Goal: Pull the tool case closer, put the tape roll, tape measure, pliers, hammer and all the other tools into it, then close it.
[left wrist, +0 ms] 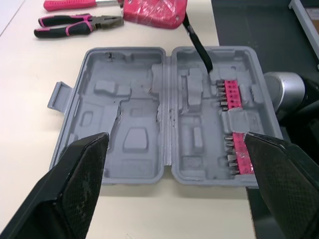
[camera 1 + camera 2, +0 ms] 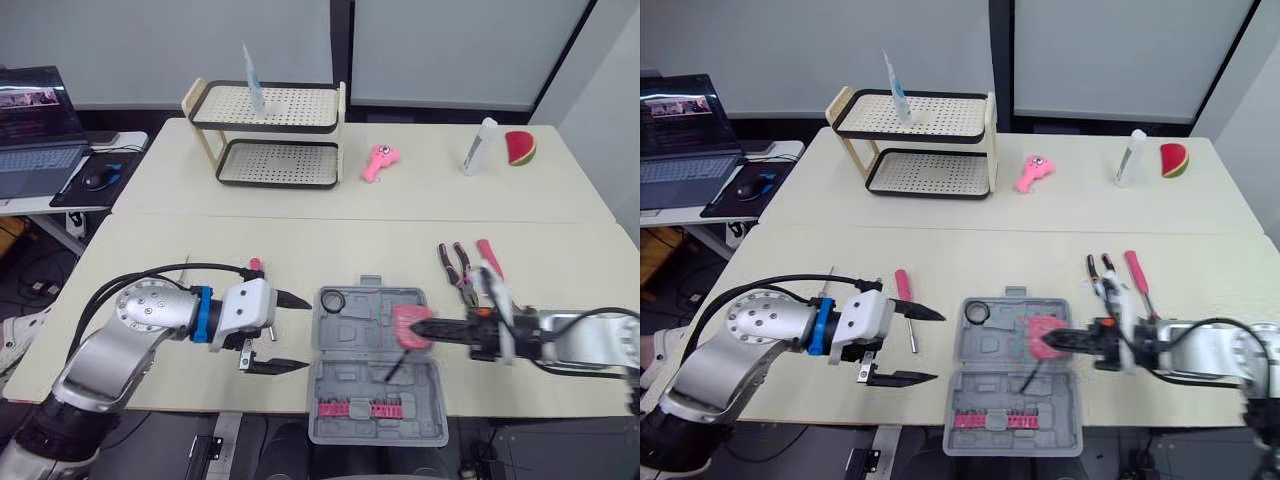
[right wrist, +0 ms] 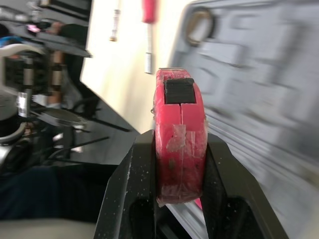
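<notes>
The grey tool case [image 2: 352, 372] lies open near the table's front edge, with a tape roll [image 2: 332, 299] in its far left corner and a pink bit strip [image 2: 360, 408] in the near half. My right gripper [image 2: 422, 330] is shut on the pink tape measure [image 2: 408, 326] and holds it just over the case's right side; the black fingers [image 3: 128, 185] clamp the tape measure [image 3: 179, 144]. Left of the case, my left gripper [image 2: 300, 332] hangs open and holds nothing. Pliers [image 2: 455, 265] and a pink-handled tool [image 2: 489, 257] lie right of the case, a pink screwdriver [image 2: 903, 291] left of it.
At the back of the table stand a two-tier rack [image 2: 270, 135] with a tube on top, a pink toy [image 2: 380, 162], a white bottle [image 2: 480, 146] and a watermelon slice [image 2: 520, 148]. A laptop [image 2: 35, 125] and mouse [image 2: 100, 178] sit on a side desk at left.
</notes>
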Controlling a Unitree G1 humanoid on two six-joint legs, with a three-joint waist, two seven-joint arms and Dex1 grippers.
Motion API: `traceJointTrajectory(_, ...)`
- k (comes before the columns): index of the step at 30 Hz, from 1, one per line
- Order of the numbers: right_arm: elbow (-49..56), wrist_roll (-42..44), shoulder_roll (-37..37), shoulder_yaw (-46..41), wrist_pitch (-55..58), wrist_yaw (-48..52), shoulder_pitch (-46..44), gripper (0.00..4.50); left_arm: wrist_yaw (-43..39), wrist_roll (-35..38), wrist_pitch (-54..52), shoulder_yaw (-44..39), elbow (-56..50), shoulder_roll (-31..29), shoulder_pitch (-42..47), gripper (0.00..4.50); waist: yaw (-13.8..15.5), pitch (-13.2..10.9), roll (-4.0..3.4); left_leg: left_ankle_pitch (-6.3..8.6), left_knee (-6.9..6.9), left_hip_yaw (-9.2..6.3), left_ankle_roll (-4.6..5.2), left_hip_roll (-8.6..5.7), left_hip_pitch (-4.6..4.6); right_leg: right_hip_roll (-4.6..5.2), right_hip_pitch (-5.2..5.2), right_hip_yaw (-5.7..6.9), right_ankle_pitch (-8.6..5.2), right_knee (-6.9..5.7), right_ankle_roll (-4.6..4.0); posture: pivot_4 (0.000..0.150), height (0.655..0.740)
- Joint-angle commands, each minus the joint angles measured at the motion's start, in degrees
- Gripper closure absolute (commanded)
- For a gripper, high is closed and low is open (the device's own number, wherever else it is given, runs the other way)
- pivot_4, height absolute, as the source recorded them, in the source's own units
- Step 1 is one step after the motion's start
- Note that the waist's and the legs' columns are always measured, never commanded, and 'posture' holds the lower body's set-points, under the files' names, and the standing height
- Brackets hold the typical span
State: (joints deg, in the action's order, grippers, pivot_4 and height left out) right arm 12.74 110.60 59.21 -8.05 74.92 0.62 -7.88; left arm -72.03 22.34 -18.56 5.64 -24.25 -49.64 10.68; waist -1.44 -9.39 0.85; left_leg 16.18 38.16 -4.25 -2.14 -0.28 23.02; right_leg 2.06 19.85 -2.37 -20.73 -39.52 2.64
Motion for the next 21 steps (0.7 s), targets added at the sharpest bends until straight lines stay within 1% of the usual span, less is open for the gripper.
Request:
traceJointTrajectory(1, 1.78, 2.4, 7.4, -5.18, 2.31, 7.65, 4.27, 3.69, 0.46, 2.8, -0.25, -0.98, -3.95, 0.64, 0.19, 0.0, -0.02, 0.0, -0.01, 0.0, 0.0, -0.04, 0.0, 0.0, -0.04, 0.0, -0.1, -0.01, 0.0, 0.04, 0.0, 0.15, 0.729)
traceJointTrajectory(2, 1.6, 2.4, 9.46, -6.03, 2.68, 8.32, 5.88, 3.69, 0.46, 2.99, -0.23, -0.69, -4.38, 0.7, 0.2, 0.0, -0.01, 0.0, -0.01, 0.0, -0.03, -0.07, 0.0, 0.02, -0.12, -0.01, -0.19, -0.01, 0.0, 0.09, 0.0, 0.15, 0.729)
traceJointTrajectory(4, 0.29, -0.28, 12.0, -7.14, 2.94, 9.16, 8.56, 3.69, 0.21, 3.29, 0.17, 0.07, -5.41, 0.82, 0.18, 0.0, 0.0, 0.01, 0.0, 0.0, -0.04, -0.1, 0.01, 0.04, -0.12, -0.04, -0.22, 0.0, 0.0, 0.12, 0.0, 0.15, 0.729)
traceJointTrajectory(6, -0.42, -5.3, 12.22, -6.71, 2.45, 10.1, 9.42, 3.69, 0.24, 3.76, 0.09, 0.66, -6.31, 1.1, 0.11, 0.0, -0.01, 0.01, 0.0, 0.0, -0.04, -0.11, 0.0, 0.04, -0.12, -0.06, -0.26, 0.0, 0.0, 0.18, 0.0, 0.15, 0.729)
traceJointTrajectory(16, -3.6, -24.23, 3.59, 0.92, 1.58, 15.11, 6.25, 3.69, 0.63, 4.06, 0.39, 2.5, -9.59, 1.42, -1.64, 0.0, -0.04, 0.0, -0.02, 0.0, -0.06, -0.1, 0.0, -0.01, -0.1, -0.09, -0.31, -0.01, 0.0, 0.37, 0.0, 0.15, 0.729)
traceJointTrajectory(21, -4.76, -31.19, 0.03, 2.36, 2.11, 17.64, 5.65, 3.69, 0.67, 3.84, 0.96, 3.23, -10.47, 1.43, -2.58, 0.0, 0.09, 0.0, -0.02, 0.0, -0.06, -0.1, 0.0, -0.03, -0.1, -0.06, -0.36, 0.0, 0.0, 0.44, 0.0, 0.15, 0.729)
